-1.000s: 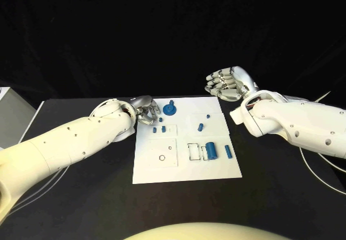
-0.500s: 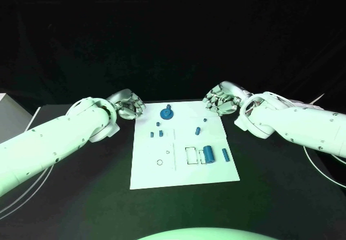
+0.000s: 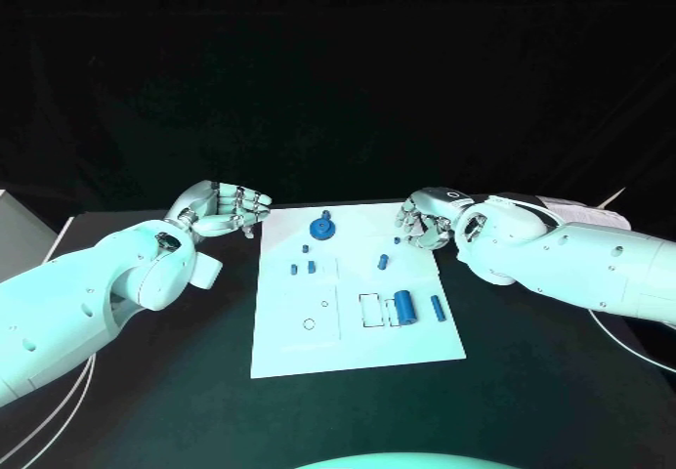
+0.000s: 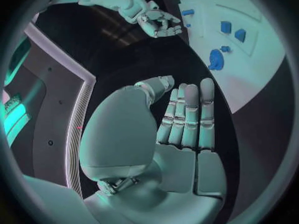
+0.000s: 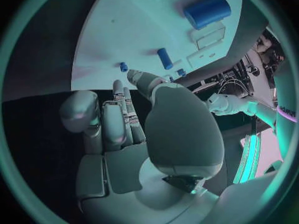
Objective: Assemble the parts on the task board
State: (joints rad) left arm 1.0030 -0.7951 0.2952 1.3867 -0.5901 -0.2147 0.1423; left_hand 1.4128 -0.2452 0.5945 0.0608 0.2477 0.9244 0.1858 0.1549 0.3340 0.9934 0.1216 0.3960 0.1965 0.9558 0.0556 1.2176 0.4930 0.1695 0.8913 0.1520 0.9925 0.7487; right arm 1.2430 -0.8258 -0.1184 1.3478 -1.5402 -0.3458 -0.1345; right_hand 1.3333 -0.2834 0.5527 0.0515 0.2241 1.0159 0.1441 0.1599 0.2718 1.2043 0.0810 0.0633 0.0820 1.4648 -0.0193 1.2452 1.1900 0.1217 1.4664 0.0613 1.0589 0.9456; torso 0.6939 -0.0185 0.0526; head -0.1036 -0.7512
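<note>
The white task board [image 3: 353, 332] lies in the middle of the black table. On it are a blue disc with a knob [image 3: 322, 228], several small blue pieces such as one near the left [image 3: 295, 268] and one in the middle [image 3: 383, 261], a thick blue cylinder [image 3: 405, 307] and a slim peg [image 3: 439, 308]. My left hand [image 3: 223, 208] hovers off the board's far left corner, holding nothing, its fingers straight in the left wrist view [image 4: 187, 119]. My right hand [image 3: 423, 220] hangs at the board's far right corner, also holding nothing, fingers curled in. The right wrist view also has the cylinder [image 5: 207, 11] and a peg [image 5: 165, 58].
A white box [image 3: 21, 220] stands at the table's far left edge. Thin cables [image 3: 620, 200] trail behind my right arm. Bare black table lies on both sides of the board.
My left hand has drawn back from the disc's side and off the board to the left. My right hand has come down from beyond the board to its far right corner.
</note>
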